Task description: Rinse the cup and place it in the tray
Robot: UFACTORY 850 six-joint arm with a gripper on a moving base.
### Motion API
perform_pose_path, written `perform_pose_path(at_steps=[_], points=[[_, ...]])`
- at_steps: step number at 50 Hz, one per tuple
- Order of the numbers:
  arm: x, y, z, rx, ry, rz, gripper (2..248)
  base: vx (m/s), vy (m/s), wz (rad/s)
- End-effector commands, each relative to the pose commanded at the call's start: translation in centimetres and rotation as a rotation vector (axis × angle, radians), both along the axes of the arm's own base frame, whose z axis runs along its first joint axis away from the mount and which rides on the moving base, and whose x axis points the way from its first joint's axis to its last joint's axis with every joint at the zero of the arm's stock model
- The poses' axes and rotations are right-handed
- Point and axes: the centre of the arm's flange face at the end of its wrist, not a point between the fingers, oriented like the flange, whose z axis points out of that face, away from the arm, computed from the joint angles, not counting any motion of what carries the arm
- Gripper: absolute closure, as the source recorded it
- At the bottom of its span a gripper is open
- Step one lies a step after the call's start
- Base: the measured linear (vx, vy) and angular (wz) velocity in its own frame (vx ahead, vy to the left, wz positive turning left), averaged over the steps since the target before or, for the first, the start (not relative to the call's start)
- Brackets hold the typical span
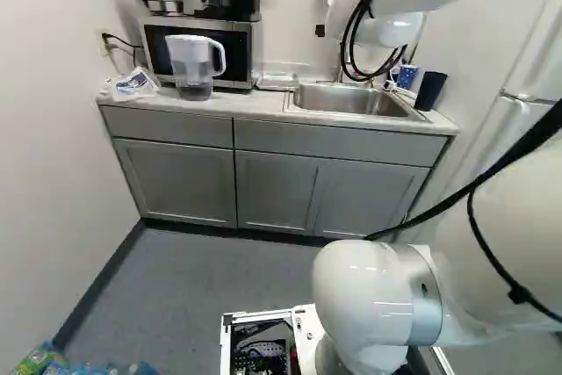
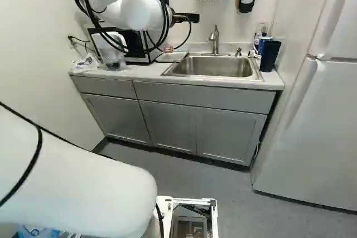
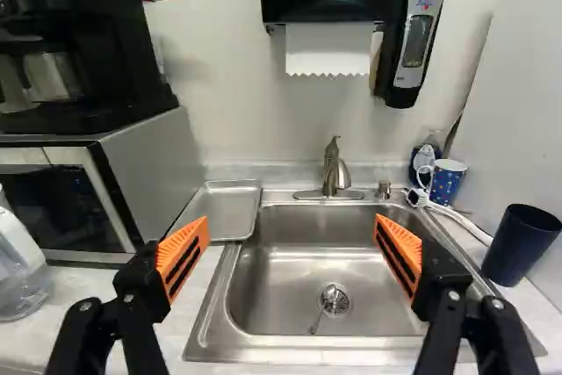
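Orange pads of the gripper are facing each other in the wrist view. The jaws are standing wide open, with nothing between them and nothing in their hold. Ahead of them, the sink is opening beneath the faucet; no stream is showing at the spout, and no cup is standing in the basin.

Tray: the metal tray is lying flat on the counter, between the microwave and the sink. It is holding no cup.

Cup: the dark cup is standing on the counter beside the sink, on the side away from the tray. A patterned cup is standing beyond it, nearer the wall, with a white cord running close by. The task line is not stating which cup is meant; the dark cup, being the nearer to the gripper, is appearing the likelier.

Outward, the arm is reaching toward the counter, and the fridge is bounding the work area on the dark cup's side.

Progress: the task is apparently at its start. Grasping, rinsing and placing in the tray are all remaining. The next move is calling for aligning the open jaws around the dark cup, while avoiding the cord and the patterned cup.
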Motion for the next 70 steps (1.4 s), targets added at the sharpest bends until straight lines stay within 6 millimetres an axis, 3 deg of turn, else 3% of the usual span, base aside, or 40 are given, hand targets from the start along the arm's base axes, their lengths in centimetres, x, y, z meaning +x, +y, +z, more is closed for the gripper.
perform_pose_path(at_steps=[70], points=[[0.00, 0.00, 0.00, 0.000, 0.000, 0.000, 3, 0.095, -0.031, -0.197]])
